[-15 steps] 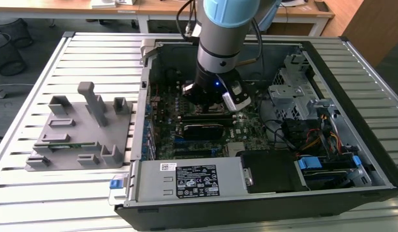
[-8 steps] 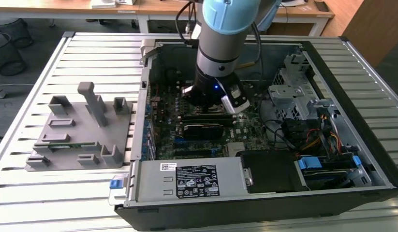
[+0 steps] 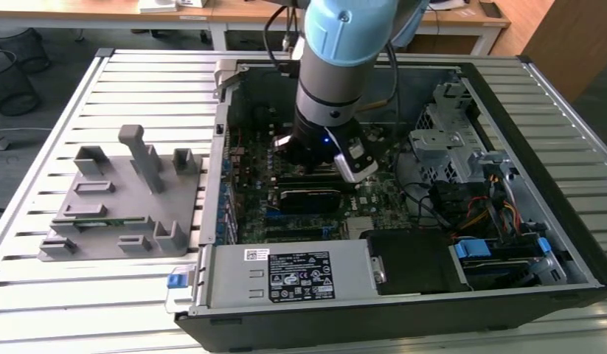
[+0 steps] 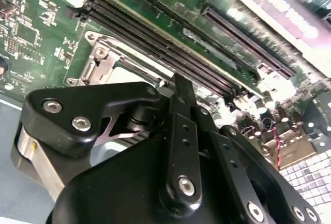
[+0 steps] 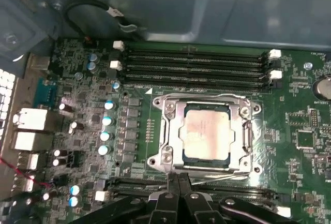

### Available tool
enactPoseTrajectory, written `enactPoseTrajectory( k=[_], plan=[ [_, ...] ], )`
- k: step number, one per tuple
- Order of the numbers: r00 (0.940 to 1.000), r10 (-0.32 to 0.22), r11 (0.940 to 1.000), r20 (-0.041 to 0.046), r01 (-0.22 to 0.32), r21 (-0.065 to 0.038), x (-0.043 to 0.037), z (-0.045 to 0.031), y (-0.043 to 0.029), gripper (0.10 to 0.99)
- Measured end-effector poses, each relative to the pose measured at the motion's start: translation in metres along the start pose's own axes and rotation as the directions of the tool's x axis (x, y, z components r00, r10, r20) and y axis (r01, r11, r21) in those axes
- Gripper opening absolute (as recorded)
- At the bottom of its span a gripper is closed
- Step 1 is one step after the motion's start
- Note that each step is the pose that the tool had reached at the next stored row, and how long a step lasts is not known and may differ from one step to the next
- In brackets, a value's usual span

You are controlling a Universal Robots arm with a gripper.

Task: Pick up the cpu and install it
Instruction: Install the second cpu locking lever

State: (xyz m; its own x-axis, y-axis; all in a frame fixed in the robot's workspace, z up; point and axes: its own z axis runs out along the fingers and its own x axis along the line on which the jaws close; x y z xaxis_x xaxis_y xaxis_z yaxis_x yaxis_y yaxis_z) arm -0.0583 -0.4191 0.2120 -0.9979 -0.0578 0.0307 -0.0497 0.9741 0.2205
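Silvery cpu (image 5: 207, 133), seated in its metal socket frame (image 5: 170, 131).
Gripper (image 5: 178, 180) at bottom centre of the first wrist view, fingers pressed together, empty, just beside the socket edge.

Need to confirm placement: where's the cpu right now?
In the first wrist view the cpu lies in the socket on the motherboard, beside the memory slots, with the end effector close to the socket's edge.

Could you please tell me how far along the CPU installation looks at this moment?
Largely done, it seems: the flat square silvery-grey cpu already lies inside the metal-framed socket on the green motherboard. The black gripper sits just beside the socket with its fingers together, holding nothing. The grey plastic fixture block stands outside the case. Whether the socket latch is closed cannot be told.
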Motion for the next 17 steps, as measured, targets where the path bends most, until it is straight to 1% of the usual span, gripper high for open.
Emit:
enactPoseTrajectory(
  k=[4,9,17],
  plan=[
    [1.0,0.0,1.0,0.0003,0.0,-0.006,0.0027,0.0007,-0.0028,0.106],
    [1.0,-0.001,0.9999,0.0007,0.001,-0.013,0.0042,0.0058,-0.0039,0.106],
    [1.0,-0.001,0.9997,0.0013,0.001,-0.026,0.0089,0.0128,-0.0052,0.106]
  ],
)
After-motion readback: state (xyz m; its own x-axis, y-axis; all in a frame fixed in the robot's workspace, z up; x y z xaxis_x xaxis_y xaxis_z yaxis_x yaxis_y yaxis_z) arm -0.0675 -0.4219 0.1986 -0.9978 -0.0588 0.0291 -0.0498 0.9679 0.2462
